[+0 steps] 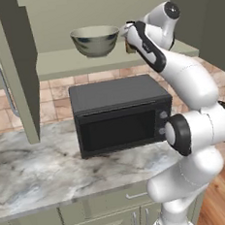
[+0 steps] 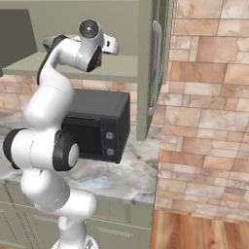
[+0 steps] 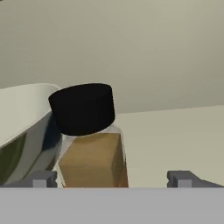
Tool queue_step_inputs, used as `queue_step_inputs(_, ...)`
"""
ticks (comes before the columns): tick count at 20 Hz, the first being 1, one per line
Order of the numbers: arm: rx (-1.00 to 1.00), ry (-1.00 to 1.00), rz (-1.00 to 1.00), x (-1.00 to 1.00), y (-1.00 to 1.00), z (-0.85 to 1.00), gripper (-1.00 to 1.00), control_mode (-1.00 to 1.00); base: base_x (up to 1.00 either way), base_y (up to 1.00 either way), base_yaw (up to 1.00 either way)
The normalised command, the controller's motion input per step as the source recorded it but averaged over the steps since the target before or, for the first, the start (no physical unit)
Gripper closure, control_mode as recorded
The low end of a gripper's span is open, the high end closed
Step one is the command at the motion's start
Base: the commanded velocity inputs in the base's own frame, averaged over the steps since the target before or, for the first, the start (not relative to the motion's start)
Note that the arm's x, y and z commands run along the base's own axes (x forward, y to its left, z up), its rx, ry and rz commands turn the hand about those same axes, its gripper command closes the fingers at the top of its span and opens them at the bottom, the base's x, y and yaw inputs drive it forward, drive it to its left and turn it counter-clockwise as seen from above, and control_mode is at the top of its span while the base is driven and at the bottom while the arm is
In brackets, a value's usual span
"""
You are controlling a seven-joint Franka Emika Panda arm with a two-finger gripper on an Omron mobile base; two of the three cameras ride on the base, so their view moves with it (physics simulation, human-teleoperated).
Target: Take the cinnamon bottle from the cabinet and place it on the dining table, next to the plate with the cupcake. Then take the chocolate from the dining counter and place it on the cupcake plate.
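Note:
The cinnamon bottle (image 3: 92,144), clear glass with brown powder and a black cap, stands upright on the cabinet shelf (image 3: 175,135). In the hand view it is close ahead, between my gripper's (image 3: 113,179) spread tips and nearer the left one. The jaws are open and nothing is gripped. In the left base view the gripper (image 1: 127,34) reaches into the open upper cabinet right of a ceramic bowl, and a sliver of the bottle (image 1: 128,47) shows behind it. The plate, cupcake and chocolate are out of view.
A ceramic bowl (image 1: 95,40) sits on the same shelf, just left of the bottle and nearly touching it. Below is a black microwave (image 1: 119,113) on the marble counter (image 1: 37,165). The cabinet doors (image 1: 10,70) stand open on both sides. A brick wall (image 2: 209,121) rises at the right.

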Motion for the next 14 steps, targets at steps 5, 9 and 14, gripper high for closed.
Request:
queue_step_inputs(5,0.0,0.0,0.06,0.23,0.07,-0.13,-1.0,-1.0,0.0,0.0,0.0)
queue_step_inputs(9,-0.02,0.0,0.06,0.2,0.15,-0.27,-1.0,-1.0,0.0,0.0,0.0)
queue_step_inputs(14,-0.02,0.0,0.05,0.1,0.14,-0.18,1.0,-1.0,0.0,0.0,0.0)
